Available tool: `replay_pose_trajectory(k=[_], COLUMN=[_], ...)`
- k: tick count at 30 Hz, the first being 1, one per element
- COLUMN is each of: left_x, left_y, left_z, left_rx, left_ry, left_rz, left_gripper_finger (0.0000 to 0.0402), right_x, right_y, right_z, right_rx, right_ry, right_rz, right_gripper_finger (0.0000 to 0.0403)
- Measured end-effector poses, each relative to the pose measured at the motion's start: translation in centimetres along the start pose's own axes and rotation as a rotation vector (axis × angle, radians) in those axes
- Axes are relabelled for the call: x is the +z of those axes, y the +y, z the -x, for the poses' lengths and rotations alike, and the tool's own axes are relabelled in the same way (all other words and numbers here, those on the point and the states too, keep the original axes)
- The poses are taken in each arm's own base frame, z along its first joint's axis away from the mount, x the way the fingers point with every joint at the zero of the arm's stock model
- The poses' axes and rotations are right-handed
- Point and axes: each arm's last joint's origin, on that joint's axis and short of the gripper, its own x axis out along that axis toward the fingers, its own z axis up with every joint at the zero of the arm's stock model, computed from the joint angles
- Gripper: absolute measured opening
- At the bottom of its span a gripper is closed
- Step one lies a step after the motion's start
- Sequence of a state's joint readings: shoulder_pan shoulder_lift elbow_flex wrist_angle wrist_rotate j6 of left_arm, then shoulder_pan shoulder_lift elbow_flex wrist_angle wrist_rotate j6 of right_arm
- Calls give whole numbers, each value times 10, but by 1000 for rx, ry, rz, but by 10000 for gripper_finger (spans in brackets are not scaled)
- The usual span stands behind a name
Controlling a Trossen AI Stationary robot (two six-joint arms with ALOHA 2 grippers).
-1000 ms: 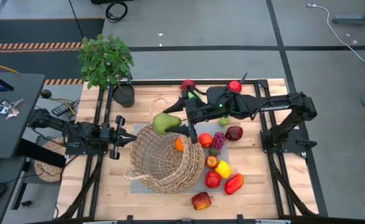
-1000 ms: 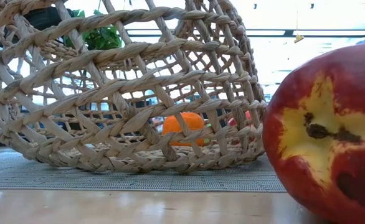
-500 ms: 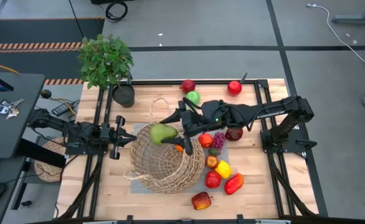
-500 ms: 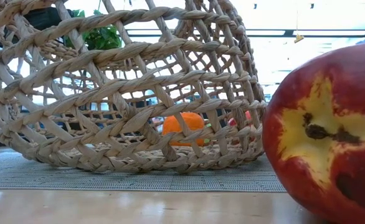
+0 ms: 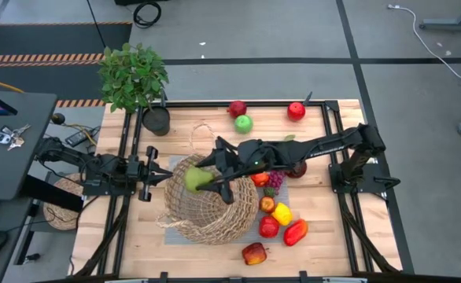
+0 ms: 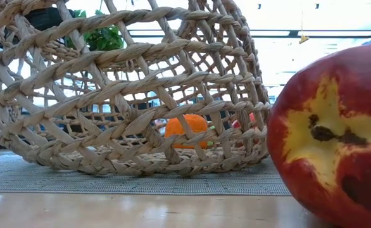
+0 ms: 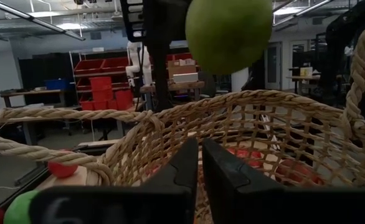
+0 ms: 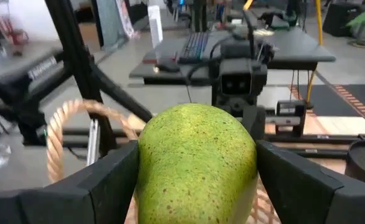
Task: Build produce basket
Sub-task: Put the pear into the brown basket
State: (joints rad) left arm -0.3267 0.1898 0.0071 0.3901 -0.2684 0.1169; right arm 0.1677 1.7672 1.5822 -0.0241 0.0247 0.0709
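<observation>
The tan wicker basket (image 5: 211,208) sits with its underside on a grey mat (image 6: 173,183); an orange fruit (image 6: 187,130) lies inside it. My right gripper (image 5: 203,179) reaches in from the table's right, shut on a green pear (image 5: 193,179) above the basket's opening; the pear (image 7: 229,31) shows over the rim. My left gripper (image 5: 161,174) is shut at the basket's left rim (image 7: 139,118). More produce lies right of the basket: grapes (image 5: 275,179), a yellow pepper (image 5: 282,213), red pieces (image 5: 269,227). My right gripper pinches the pear's broad body (image 8: 198,162) between its two fingers (image 8: 101,180), one on each side. The fingers come nearly level from the table's right, tipped slightly down. The pear is lifted clear, above the basket's opening. I cannot tell whether my left gripper touches the basket.
A potted plant (image 5: 134,79) stands at the far left corner. Red fruits (image 5: 237,108), (image 5: 296,111) and a green apple (image 5: 244,123) lie along the far edge. A red and yellow peach (image 5: 254,253) lies near the front edge, large in the low view (image 6: 337,139).
My right gripper has carried the pear down and toward the table's left and near edge, from beyond the basket's far rim to over its opening. The pear stays in the hold. The basket and the orange fruit have kept still.
</observation>
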Motion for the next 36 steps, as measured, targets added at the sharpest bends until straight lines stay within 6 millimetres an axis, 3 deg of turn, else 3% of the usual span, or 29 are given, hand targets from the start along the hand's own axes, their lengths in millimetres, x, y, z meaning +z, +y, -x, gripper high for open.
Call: replay_pose_trajectory(k=[8, 19, 30, 36], left_x=[0, 0, 0, 0], left_y=[0, 0, 0, 0], left_z=[0, 0, 0, 0], left_rx=[1, 0, 0, 1], left_ry=[0, 0, 0, 0], left_rz=[0, 0, 0, 0], left_gripper_finger=[35, 29, 31, 25], right_x=[-6, -8, -22, -27], right_y=[-5, -34, -32, -20], right_z=[0, 1, -3, -5], right_rx=[-40, -37, -29, -33], right_ry=[64, 105, 72, 40], right_rz=[60, -12, -86, -102], right_gripper_finger=[316, 316, 316, 316])
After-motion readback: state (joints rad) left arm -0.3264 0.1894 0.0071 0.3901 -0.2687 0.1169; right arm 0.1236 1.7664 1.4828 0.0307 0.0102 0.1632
